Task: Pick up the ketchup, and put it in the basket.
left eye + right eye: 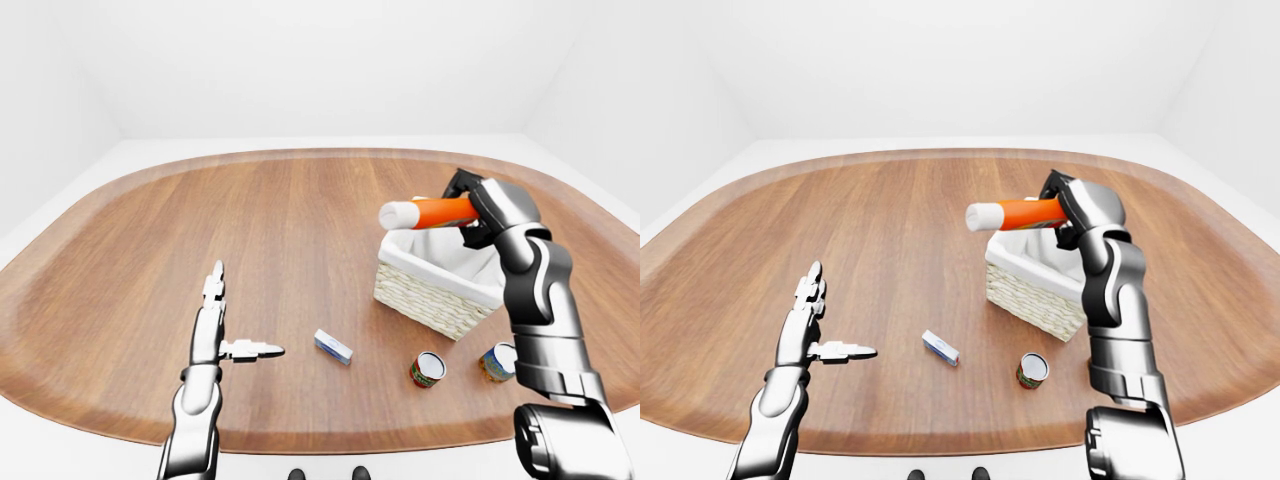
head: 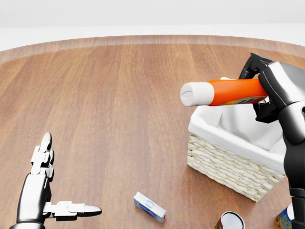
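The ketchup (image 2: pixel 224 92) is an orange bottle with a white cap, held level with the cap pointing to the view's left. My right hand (image 2: pixel 267 90) is shut on its base end. The bottle hangs over the left part of the wicker basket (image 2: pixel 228 162), which has a white cloth lining, at the right of the head view. My left hand (image 2: pixel 45 191) stands open low on the left, fingers spread, holding nothing.
A small white and blue box (image 2: pixel 149 206) lies on the wooden table (image 2: pixel 109 105) below the basket's left corner. A red can (image 2: pixel 231 221) and a second can (image 1: pixel 497 361) stand near the table's lower right edge.
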`<state>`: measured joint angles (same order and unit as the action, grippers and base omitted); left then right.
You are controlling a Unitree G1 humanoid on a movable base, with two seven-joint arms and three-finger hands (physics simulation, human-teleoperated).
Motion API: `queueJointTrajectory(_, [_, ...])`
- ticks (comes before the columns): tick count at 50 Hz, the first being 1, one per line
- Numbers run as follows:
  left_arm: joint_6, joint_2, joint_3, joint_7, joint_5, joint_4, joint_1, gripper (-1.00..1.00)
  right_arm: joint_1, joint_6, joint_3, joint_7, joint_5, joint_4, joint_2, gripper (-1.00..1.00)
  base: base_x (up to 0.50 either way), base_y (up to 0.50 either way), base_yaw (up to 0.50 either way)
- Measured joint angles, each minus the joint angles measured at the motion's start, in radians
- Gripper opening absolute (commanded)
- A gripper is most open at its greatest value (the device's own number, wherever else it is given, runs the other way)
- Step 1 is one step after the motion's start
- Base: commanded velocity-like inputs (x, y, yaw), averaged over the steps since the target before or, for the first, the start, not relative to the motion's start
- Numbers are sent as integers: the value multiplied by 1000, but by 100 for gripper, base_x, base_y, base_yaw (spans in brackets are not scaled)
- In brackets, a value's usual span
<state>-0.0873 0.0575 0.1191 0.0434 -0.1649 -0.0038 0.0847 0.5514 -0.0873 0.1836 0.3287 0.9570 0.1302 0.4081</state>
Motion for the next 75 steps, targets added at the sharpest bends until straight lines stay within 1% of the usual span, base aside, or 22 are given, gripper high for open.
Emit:
queueJointTrajectory(17, [0, 0, -1, 0, 0, 3, 1, 100, 23, 0, 8, 11, 47, 25, 33, -100, 0, 0, 0])
queueJointTrajectory(43, [0, 0, -7, -9, -6, 26, -3, 100, 8, 0, 39, 7, 113, 54, 97, -100, 0, 0, 0])
queueJointTrajectory(75, [0, -2, -7, -1, -4, 7, 7, 100, 24, 0, 19, -54, 180, 135, 96, -100, 0, 0, 0])
